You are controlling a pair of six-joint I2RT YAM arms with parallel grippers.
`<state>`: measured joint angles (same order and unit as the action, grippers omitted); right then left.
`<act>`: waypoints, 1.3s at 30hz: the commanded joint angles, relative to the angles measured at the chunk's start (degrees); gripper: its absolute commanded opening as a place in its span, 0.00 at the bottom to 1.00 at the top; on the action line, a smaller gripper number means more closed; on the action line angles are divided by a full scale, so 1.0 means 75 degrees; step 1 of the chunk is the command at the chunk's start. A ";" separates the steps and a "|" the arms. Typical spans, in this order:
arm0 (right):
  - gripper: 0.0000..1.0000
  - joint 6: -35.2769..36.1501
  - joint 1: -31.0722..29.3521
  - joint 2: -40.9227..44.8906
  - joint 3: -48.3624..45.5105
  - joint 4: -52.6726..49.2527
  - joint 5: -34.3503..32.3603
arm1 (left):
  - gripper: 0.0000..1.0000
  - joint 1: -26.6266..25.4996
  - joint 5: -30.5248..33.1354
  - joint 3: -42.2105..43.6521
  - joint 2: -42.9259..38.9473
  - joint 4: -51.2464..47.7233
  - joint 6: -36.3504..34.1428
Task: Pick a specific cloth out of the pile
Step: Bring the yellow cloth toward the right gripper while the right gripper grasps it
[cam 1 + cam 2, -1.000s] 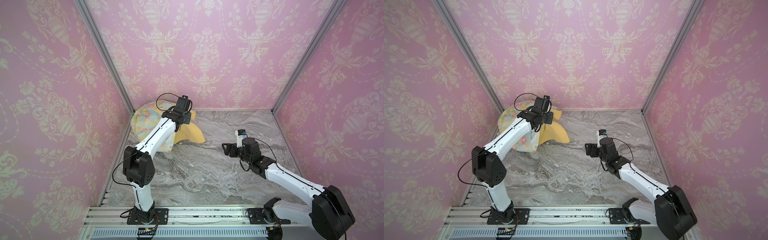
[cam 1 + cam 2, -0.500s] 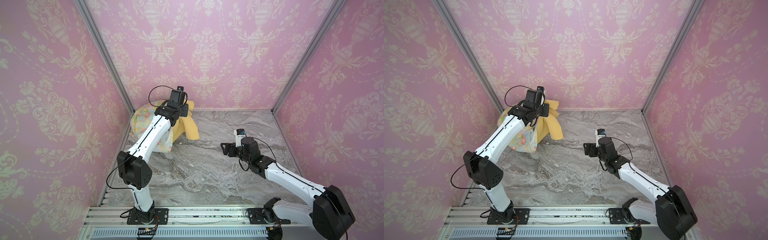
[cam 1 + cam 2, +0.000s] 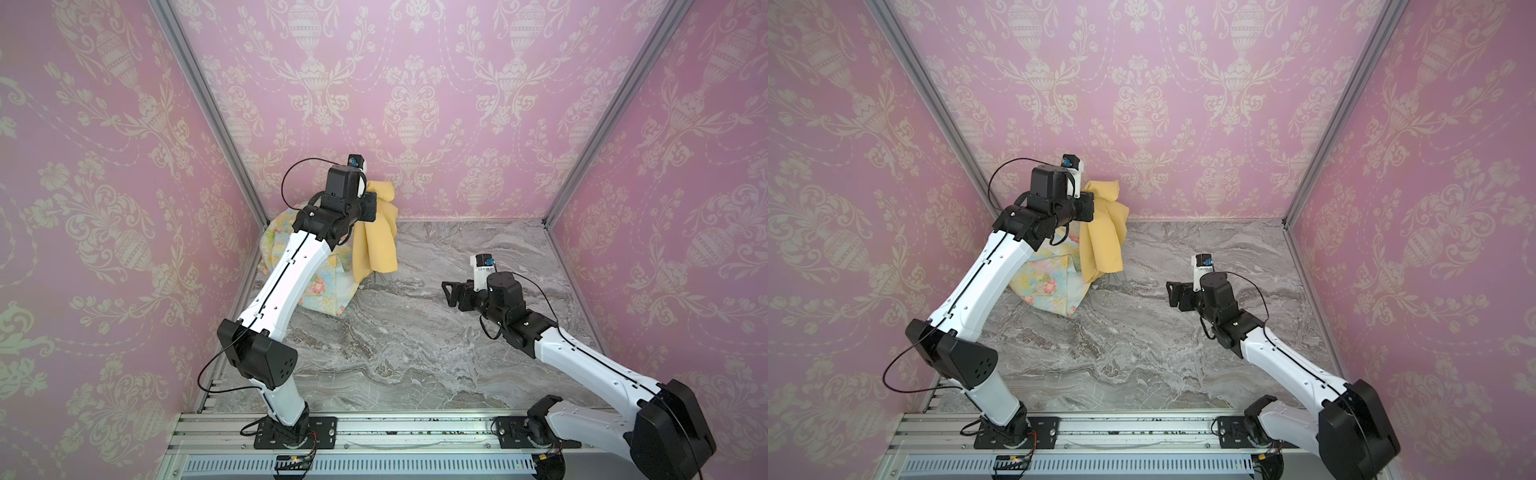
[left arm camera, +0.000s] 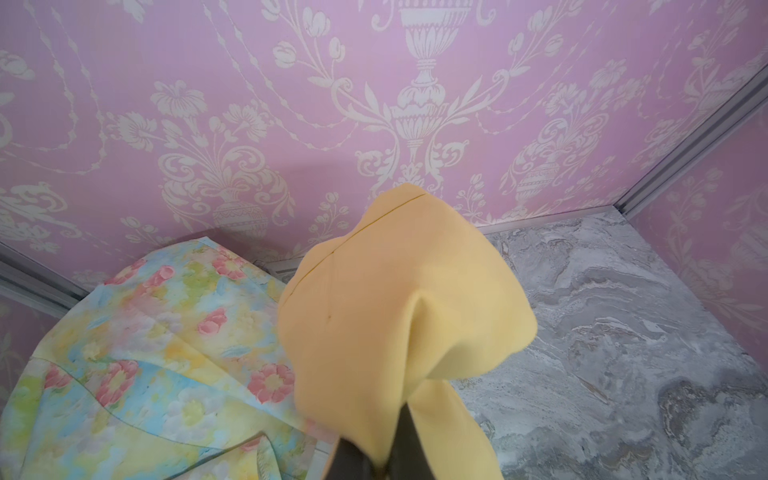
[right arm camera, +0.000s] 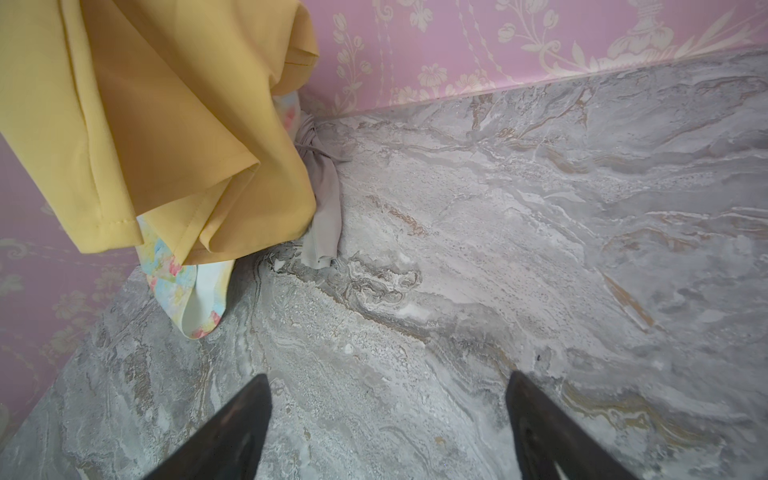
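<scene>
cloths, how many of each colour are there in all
mustard-yellow cloth: 1
pastel floral cloth: 1
grey cloth: 1
total: 3

One mustard-yellow cloth (image 3: 374, 237); one pastel floral cloth (image 3: 328, 286); one small grey cloth (image 5: 324, 195); two robot arms, the left arm (image 3: 291, 282) and the right arm (image 3: 582, 357).
</scene>
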<state>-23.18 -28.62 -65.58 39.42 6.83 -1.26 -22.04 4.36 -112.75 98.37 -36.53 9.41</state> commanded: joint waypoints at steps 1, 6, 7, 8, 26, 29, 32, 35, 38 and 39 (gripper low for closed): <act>0.91 0.0422 -0.0153 0.0196 0.0237 0.0620 0.0345 | 0.00 -0.0163 -0.0569 -0.0069 -0.0460 0.0226 0.0302; 0.92 0.0739 -0.0329 0.0197 0.0348 0.1346 0.0579 | 0.00 -0.0260 -0.1389 0.0672 -0.0907 0.0714 0.0674; 0.93 0.0785 -0.0364 0.0179 0.0383 0.1484 0.0637 | 0.00 -0.0271 -0.1542 0.0839 -0.1009 0.0829 0.0724; 0.93 0.0832 -0.0399 0.0140 0.0432 0.1626 0.0688 | 0.00 -0.0283 -0.1688 0.1056 -0.1104 0.0974 0.0767; 0.95 0.0038 -0.0649 -0.1836 0.2213 0.3673 0.1499 | 0.00 -0.0530 -0.3007 0.3219 -0.1916 0.1949 0.1224; 0.95 -0.0130 -0.0646 -0.2205 0.2554 0.3729 0.1550 | 0.00 -0.0553 -0.3220 0.3475 -0.2054 0.2109 0.1280; 0.94 -0.0256 -0.0637 -0.2464 0.2763 0.3759 0.1527 | 0.00 -0.0582 -0.3370 0.3628 -0.2155 0.2225 0.1321; 0.93 -0.0480 -0.0616 -0.2661 0.2949 0.3787 0.1573 | 0.00 -0.0621 -0.3471 0.3740 -0.2217 0.2276 0.1289; 0.90 -0.0894 -0.0567 -0.2831 0.3014 0.4078 0.1722 | 0.00 -0.0644 -0.3573 0.3868 -0.2264 0.2373 0.1294; 0.88 -0.1090 -0.0524 -0.2878 0.3028 0.4219 0.1759 | 0.00 -0.0647 -0.3621 0.3910 -0.2282 0.2406 0.1280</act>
<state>-26.57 -33.08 -86.21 60.14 34.30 10.22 -26.46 -19.90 -84.23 83.29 -22.02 18.15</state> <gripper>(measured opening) 0.889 0.061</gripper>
